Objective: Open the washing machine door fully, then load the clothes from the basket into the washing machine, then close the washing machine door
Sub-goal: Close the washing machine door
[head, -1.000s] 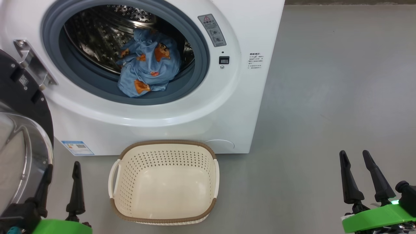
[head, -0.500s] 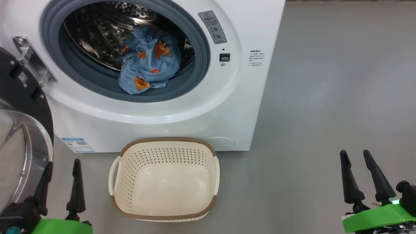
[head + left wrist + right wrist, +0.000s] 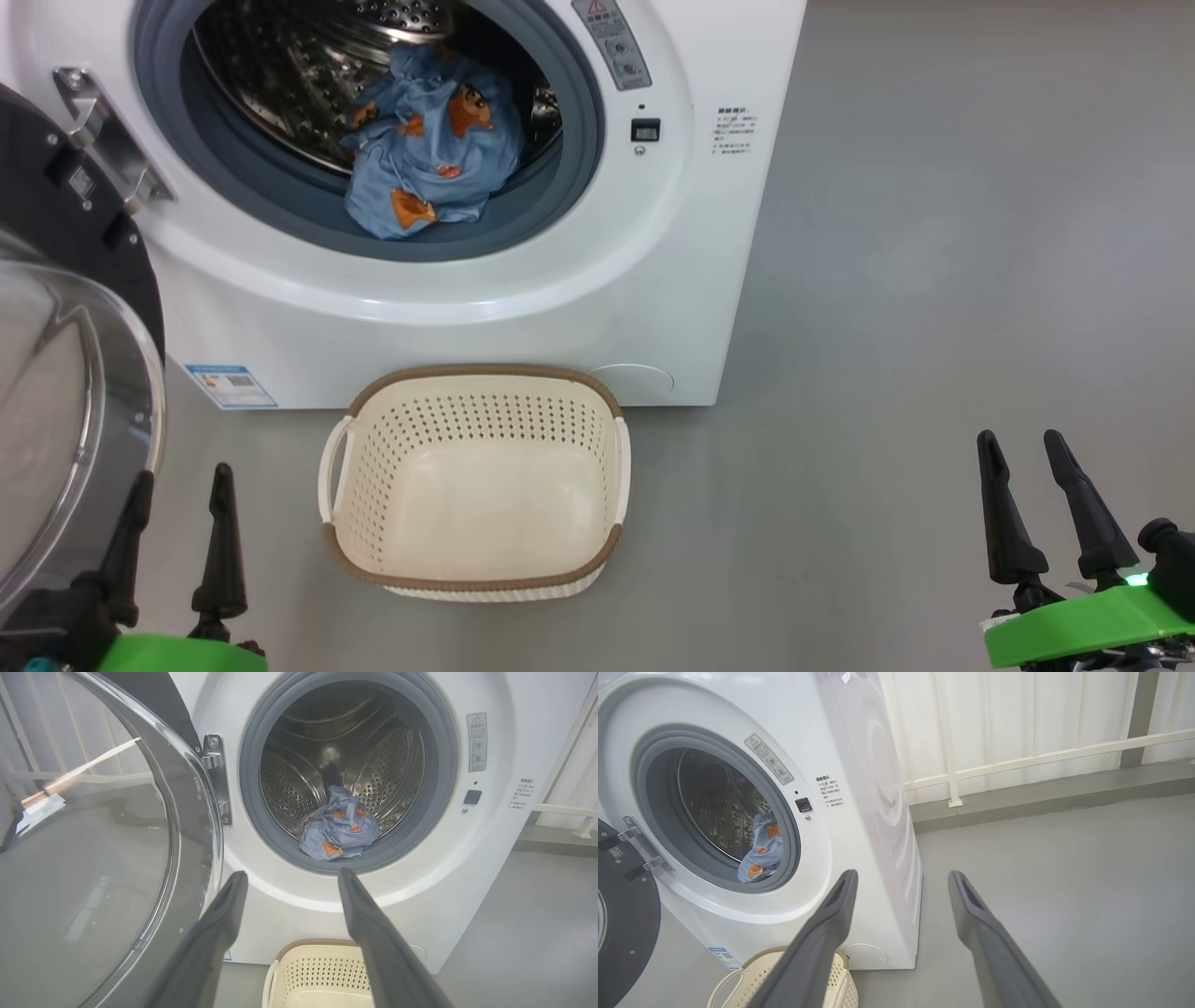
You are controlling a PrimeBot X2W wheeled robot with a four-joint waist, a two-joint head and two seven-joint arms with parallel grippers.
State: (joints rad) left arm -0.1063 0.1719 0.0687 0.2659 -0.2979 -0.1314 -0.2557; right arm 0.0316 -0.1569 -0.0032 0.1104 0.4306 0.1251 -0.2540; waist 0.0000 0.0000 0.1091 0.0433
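Standing wide open, the washing machine door (image 3: 75, 373) hangs from its metal hinge (image 3: 112, 149) at the 9 o'clock edge of the drum mouth, its black frame and bulging glass bowl taking up the 9 o'clock side of the head view. The washing machine (image 3: 653, 280) itself spans from 10 to 1 o'clock in that view. The clothes (image 3: 429, 149), blue fabric with orange-brown bears, lie bunched inside the steel drum (image 3: 308, 84) toward its 6 o'clock side, and their lower edge drapes onto the grey-blue gasket (image 3: 504, 238). A blue label (image 3: 231, 385) sits on the machine's front at about 7 o'clock of the opening.

The basket (image 3: 481, 371) stands on the grey floor (image 3: 934, 280) at 6 o'clock of the machine, just beside its base, with its perforated walls and smooth bottom in plain sight.

The left gripper (image 3: 180, 476) sits at 7 o'clock in the head view, between the door and the basket, its two dark fingers spread apart and grasping nothing; one finger overlaps the glass bowl's edge, and whether they touch cannot be told. The right gripper (image 3: 1018, 437) sits at 4 o'clock over bare floor, well apart from the machine, fingers likewise released. Its wrist view looks past the machine's side panel to a white railing (image 3: 1041, 758) at 1 o'clock.
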